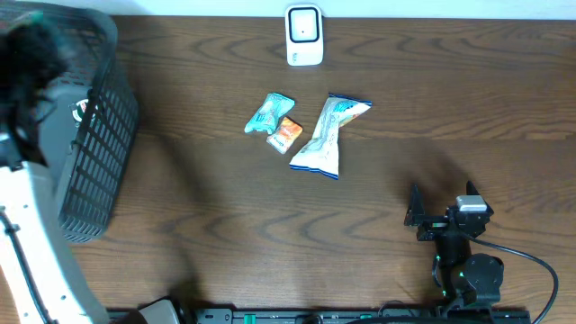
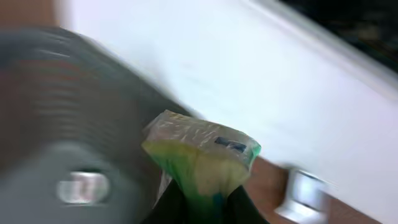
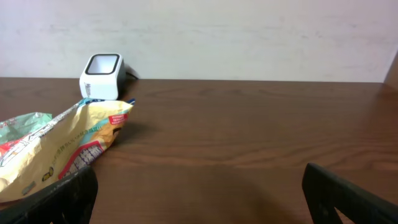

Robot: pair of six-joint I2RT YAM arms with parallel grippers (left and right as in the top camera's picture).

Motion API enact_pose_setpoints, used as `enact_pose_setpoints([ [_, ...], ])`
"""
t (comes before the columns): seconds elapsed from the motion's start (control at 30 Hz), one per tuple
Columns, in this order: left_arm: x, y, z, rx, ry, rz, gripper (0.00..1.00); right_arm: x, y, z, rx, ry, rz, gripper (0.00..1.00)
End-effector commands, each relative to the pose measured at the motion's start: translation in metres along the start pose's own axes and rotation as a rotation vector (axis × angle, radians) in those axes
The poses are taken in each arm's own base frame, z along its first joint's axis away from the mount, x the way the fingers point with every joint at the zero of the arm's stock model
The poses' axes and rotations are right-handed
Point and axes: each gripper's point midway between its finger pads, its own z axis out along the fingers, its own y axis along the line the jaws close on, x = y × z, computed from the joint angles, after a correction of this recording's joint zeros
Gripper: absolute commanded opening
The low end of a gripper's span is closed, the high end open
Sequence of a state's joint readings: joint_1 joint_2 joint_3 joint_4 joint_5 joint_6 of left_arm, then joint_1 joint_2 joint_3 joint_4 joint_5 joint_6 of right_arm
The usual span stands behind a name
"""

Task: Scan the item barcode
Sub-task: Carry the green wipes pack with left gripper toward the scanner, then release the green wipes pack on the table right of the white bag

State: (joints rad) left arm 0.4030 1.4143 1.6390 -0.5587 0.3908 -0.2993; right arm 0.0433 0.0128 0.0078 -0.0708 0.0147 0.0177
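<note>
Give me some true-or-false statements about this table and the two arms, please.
1. The left fingers grip a green-and-yellow packet. True.
2. The white scanner sits inside the basket. False: it stands on the table, apart from the basket.
3. Three packets lie on the table: a teal packet, an orange packet and a large packet. True.
4. The right fingers hold the large packet. False: they are open and empty, apart from it.

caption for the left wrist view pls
Left end effector shut on a yellow-green packet, blurred basket behind.
</note>
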Motion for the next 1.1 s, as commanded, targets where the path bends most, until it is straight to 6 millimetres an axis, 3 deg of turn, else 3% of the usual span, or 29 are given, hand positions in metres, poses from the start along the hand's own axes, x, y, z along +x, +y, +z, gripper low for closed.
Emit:
enact_pose_setpoints([
  [0.0,0.042,-0.079,0.013,0.242,0.162,-0.093,0.07,0.001,0.001,0.000,-0.002,0.002,0.011,0.99],
  [0.13,0.116,-0.171,0.042,0.415,0.334,0.009,0.07,0.001,0.001,0.000,-0.002,0.002,0.011,0.99],
  [0.17,0.124,-0.178,0.046,0.423,0.347,0.019,0.07,0.001,0.001,0.000,-0.002,0.002,0.011,0.99],
  [0.27,0.177,-0.217,0.067,0.471,0.437,0.071,0.08,0.001,0.001,0.000,-0.002,0.002,0.011,0.99],
  [0.33,0.231,-0.254,0.085,0.538,0.512,0.119,0.07,0.001,0.001,0.000,-0.002,0.002,0.011,0.99],
  [0.47,0.309,-0.297,0.106,0.626,0.587,0.179,0.08,0.001,0.001,0.000,-0.002,0.002,0.011,0.99],
  [0.57,0.360,-0.305,0.123,0.605,0.624,0.216,0.08,0.001,0.001,0.000,-0.002,0.002,0.011,0.99],
  [0.6,0.390,-0.299,0.135,0.550,0.646,0.242,0.08,0.001,0.001,0.000,-0.002,0.002,0.011,0.99],
  [0.73,0.453,-0.277,0.157,0.447,0.715,0.293,0.08,0.001,0.001,0.000,-0.002,0.002,0.011,0.99],
  [0.83,0.480,-0.264,0.163,0.421,0.772,0.300,0.08,0.001,0.001,0.000,-0.002,0.002,0.011,0.99],
  [0.9,0.486,-0.263,0.160,0.422,0.806,0.275,0.08,0.001,0.001,0.000,-0.002,0.002,0.011,0.99],
  [1.07,0.455,-0.296,0.149,0.535,0.741,0.238,0.08,0.001,0.001,0.000,-0.002,0.002,0.011,0.99],
])
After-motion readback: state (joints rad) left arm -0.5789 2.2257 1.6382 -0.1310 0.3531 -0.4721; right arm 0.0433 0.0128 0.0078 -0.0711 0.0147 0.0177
